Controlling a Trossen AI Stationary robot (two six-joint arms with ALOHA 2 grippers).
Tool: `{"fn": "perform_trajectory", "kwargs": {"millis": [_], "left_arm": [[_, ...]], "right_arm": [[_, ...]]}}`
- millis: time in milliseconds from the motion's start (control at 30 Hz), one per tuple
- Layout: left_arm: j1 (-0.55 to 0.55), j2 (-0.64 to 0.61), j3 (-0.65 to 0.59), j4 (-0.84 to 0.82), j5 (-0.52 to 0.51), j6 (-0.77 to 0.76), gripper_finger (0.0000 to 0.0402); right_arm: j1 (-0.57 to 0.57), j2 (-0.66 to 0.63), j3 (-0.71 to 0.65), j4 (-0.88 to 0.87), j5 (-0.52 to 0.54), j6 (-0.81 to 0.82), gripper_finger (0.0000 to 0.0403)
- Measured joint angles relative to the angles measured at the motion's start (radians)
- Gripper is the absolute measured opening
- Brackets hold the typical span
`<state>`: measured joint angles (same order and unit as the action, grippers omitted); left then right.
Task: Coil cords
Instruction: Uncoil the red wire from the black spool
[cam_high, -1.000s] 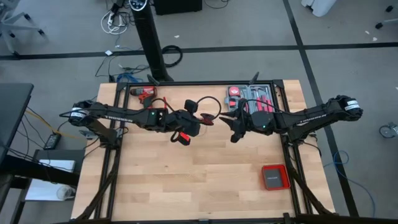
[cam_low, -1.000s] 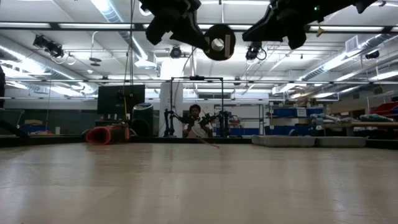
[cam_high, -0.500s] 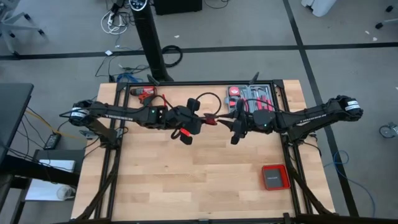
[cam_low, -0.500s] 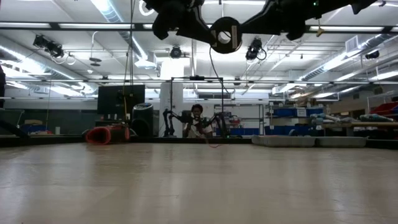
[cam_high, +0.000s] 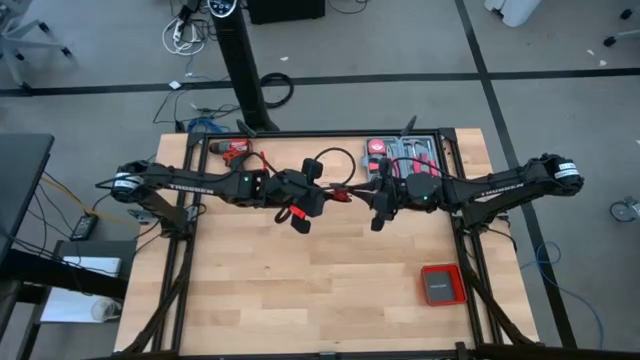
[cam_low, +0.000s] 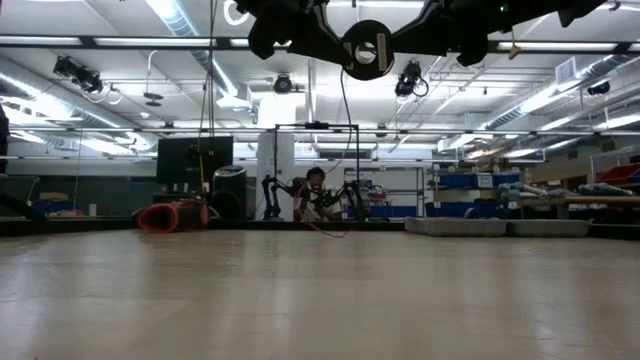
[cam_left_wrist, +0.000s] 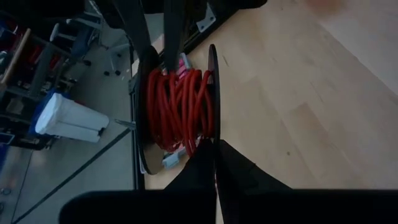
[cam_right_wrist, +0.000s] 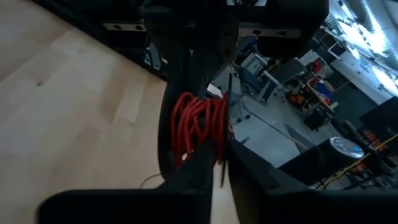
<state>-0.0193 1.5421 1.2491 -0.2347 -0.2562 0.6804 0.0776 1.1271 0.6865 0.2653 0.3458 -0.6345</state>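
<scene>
Fingers of the left gripper (cam_left_wrist: 214, 163) are pressing together on the rim of a black spool (cam_left_wrist: 211, 93); right gripper (cam_right_wrist: 217, 163) fingers are pinching its other flange. The red cord (cam_left_wrist: 180, 102) is sitting wound on it, above the table's (cam_high: 330, 280) far-middle edge.

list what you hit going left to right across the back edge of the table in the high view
power drill → short straight red piece → black cable loop → tray of red and grey tools
</scene>
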Motion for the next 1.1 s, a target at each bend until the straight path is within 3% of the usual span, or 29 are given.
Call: {"fn": "perform_trajectory", "kwargs": {"millis": [300, 467, 667, 867, 1100], "left_arm": [[0.0, 0.0, -0.001, 0.013, -0.018, -0.012, 0.0009], [-0.015, 0.001, -0.001, 0.034, -0.173, -0.03, 0.0025], [-0.044, -0.025, 0.022, -0.01, -0.299, -0.096, 0.0071], [-0.047, -0.044, 0.031, -0.048, -0.279, -0.234, 0.0087], [-0.014, -0.034, -0.019, -0.007, -0.144, -0.406, 0.0087]], "right_arm": [[-0.009, -0.001, 0.0, 0.004, 0.018, 0.014, 0.0003], [-0.011, 0.0, 0.002, 0.007, 0.054, 0.036, 0.0002], [0.004, -0.022, 0.001, -0.047, 0.136, 0.028, 0.0001], [0.028, -0.062, 0.0, -0.084, 0.187, 0.013, 0.0001], [0.042, -0.091, 0.0, -0.057, 0.255, -0.018, 0.0]]}}
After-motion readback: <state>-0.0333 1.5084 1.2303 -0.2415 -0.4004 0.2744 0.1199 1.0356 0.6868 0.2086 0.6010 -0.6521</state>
